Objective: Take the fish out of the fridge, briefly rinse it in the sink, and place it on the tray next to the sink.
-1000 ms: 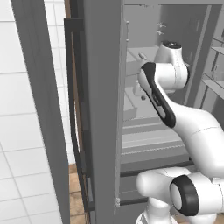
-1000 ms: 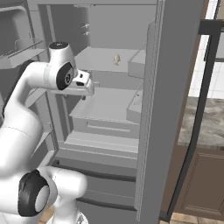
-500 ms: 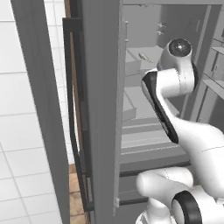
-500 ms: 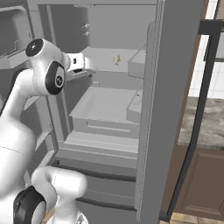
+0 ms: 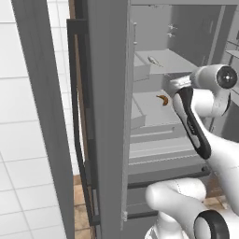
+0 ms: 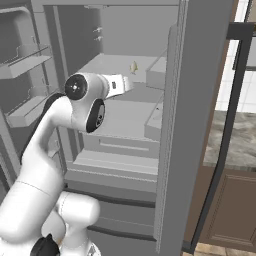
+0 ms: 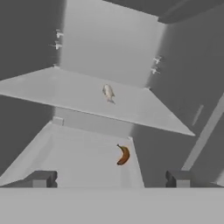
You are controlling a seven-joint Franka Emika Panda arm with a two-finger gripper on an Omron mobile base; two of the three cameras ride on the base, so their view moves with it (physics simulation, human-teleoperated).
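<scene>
Right now I'm on the fetch step, my hand (image 7: pixel 109 177) wide open and empty inside the fridge (image 6: pixel 175 125), the fish (image 7: pixel 108 92) lying on the upper shelf above a banana (image 7: pixel 123 155), so next I must reach up and forward over it.

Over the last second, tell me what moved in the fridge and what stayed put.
The arm lifted its gripper from the lower shelves up toward the fish shelf, and its jaws finished opening; nothing was grasped. The fish, the banana on the shelf below and the fridge stayed as they were.
</scene>
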